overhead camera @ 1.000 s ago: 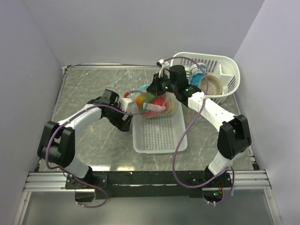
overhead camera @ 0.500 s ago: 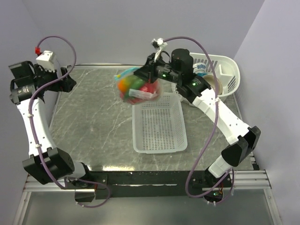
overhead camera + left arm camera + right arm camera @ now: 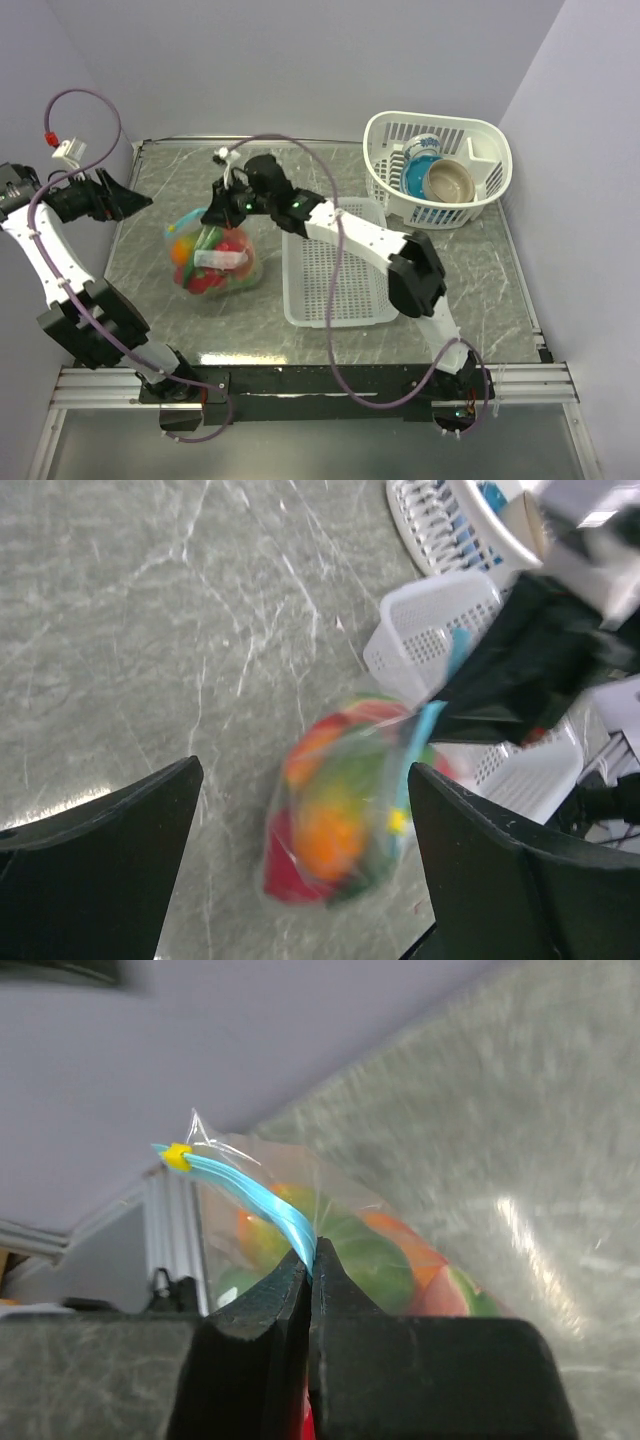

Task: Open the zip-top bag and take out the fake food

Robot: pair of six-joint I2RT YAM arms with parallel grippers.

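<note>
Table (image 3: 330,170): the work has been shifted from over the flat basket (image 3: 340,290) to the bare marble beside it, on the side toward the left arm.
Right gripper (image 3: 310,1260): it has been swung across, out past the basket. The jaws are pressed tight on the zip strip, with no gap seen between them.
Left gripper (image 3: 300,780): 1 s ago it was at the bag; now it is drawn back and raised, with the jaws spread wide and nothing between them.
Zip-top bag (image 3: 210,262): it is hung below the right jaws by its top edge, and its bulging bottom appears to hang in the air above the table. It is well apart from the left jaws, ahead of and below them.
Fake food (image 3: 335,830): red, orange and green pieces are seen packed inside the bag; none has been taken out.
Zip strip (image 3: 262,1200): 1 teal band is seen running up and away from the right jaws; the visible part is judged closed.
Slider (image 3: 178,1155): a yellow tab is seen at the far end of the strip from the right jaws.
Meaning: only 1 grip is left on the bag, so opening is judged not yet begun; a second hold by the left jaws will likely be needed.
</note>
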